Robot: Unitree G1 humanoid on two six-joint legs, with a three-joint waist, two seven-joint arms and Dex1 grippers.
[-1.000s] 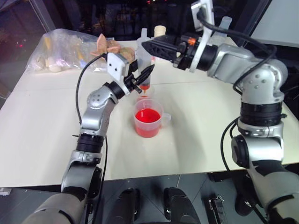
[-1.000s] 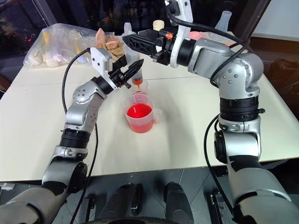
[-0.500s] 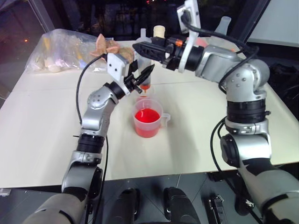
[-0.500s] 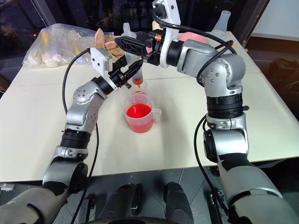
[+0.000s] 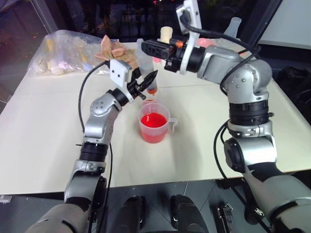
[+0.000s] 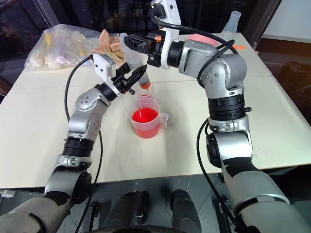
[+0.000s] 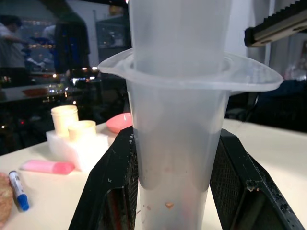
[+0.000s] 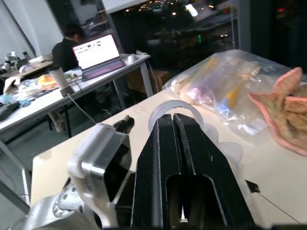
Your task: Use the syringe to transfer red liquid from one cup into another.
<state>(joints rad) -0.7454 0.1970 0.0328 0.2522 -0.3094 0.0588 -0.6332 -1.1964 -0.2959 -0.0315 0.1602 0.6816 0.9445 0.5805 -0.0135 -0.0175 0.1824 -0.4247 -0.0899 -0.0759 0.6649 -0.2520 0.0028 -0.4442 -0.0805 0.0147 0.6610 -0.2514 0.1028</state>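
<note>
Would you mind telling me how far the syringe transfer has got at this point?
Midway. The left gripper holds the syringe upright over the smaller cup, barrel nearly clear. The right gripper is shut above the plunger top. The beaker still holds much red liquid, so further draws remain.

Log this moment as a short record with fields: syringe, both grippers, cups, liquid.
syringe: upright, barrel clamped in the left gripper, tip over the smaller cup
left gripper: shut on the syringe
right gripper: jaws shut, at the plunger top
beaker: on the table, holding red liquid
</note>
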